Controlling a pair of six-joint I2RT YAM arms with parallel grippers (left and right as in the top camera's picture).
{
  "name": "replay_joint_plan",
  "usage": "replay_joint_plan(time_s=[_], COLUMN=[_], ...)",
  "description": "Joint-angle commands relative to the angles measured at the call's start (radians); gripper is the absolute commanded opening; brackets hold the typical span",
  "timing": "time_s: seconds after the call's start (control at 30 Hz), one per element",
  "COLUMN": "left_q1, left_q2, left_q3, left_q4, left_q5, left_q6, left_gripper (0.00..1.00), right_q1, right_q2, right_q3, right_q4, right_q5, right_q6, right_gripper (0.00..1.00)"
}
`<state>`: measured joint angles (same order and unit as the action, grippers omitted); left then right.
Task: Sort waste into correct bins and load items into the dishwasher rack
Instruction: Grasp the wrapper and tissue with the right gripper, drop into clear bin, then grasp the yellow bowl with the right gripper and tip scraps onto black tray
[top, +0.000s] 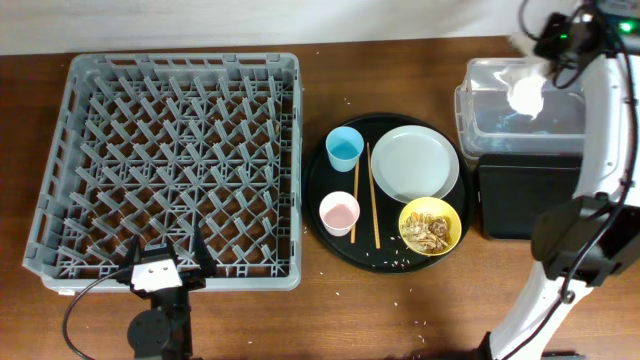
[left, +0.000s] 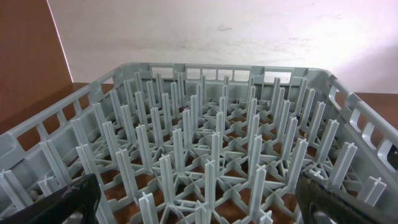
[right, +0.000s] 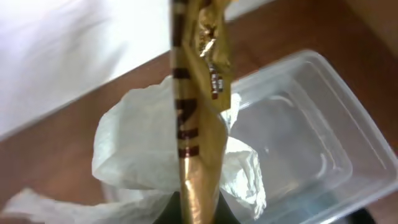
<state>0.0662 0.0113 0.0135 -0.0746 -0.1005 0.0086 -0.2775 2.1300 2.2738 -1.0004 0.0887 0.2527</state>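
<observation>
One rack, two cups, one plate, one bowl, two chopsticks, left hand apart, right hand clamped on one wrapper

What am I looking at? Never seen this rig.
Two robot arms at a table. One picture looks down from an overhead camera; the other two come from a camera on each wrist. The left fingers, open, hover at the near edge of the grey plastic grid rack. A round black tray carries a pale round plate, blue cup, pink cup, wooden chopsticks and a yellow bowl of food scraps. The right fingers hold a shiny gold wrapper and crumpled white napkin above the clear plastic tub, beside a black rectangular tray.
</observation>
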Motion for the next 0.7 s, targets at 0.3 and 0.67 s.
replay_joint_plan(time_s=[0.3,0.67], left_q1=[0.004,0.004], left_q2=[-0.005,-0.005], left_q3=[-0.004,-0.004], left_q4=[-0.001,-0.001], left_q5=[0.008,0.007], left_q6=[0.019,0.019], left_gripper=[1.0,1.0], right_q1=[-0.052,0.145], right_q2=[0.085,-0.224], right_q3=[0.012,-0.007], right_q4=[0.024,-0.622], right_q5=[-0.137,-0.379], right_q6=[0.074,-0.111], right_gripper=[0.99,0.8])
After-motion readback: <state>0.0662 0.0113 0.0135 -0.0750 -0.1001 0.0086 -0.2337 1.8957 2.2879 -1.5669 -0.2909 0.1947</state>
